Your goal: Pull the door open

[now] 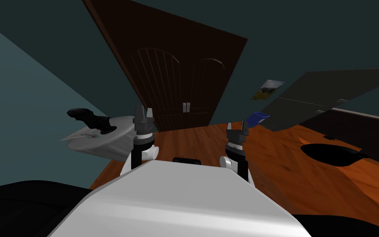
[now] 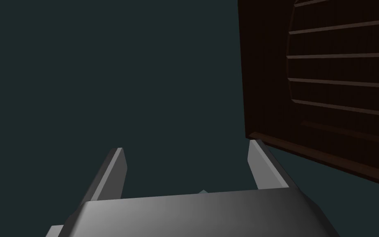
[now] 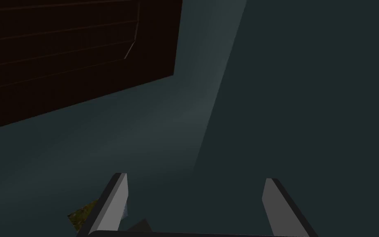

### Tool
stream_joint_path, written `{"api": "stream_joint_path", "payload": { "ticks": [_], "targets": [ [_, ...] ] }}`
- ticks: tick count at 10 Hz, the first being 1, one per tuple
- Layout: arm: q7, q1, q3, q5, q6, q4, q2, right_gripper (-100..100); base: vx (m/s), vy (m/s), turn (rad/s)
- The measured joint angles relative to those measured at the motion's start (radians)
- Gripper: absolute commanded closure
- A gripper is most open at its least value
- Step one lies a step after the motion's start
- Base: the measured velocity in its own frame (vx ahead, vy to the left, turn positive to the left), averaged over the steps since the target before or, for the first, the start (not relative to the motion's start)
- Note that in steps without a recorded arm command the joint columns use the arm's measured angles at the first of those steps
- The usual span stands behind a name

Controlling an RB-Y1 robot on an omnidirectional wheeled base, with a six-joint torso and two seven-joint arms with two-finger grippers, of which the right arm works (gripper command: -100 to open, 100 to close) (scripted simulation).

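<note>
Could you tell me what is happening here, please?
The robot faces a dark brown double door, which looks shut, its two pale handles untouched. The left arm and right arm are raised, short of the door, both sets of jaws open and empty. The pull has not yet begun.

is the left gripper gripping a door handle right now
No, the left gripper stands open with bare dark wall between its fingers, and the dark brown door lies beyond one finger.
</note>
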Motion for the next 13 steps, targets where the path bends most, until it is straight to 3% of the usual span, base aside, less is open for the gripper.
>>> {"api": "stream_joint_path", "payload": {
  "ticks": [3,13],
  "targets": [
    [0.002,-0.035,0.007,-0.001,0.01,0.061,-0.016,-100,0.189,0.037,0.053],
    [0.006,-0.161,0.033,-0.006,0.03,0.302,-0.073,-100,0.107,0.032,0.048]
  ]
}}
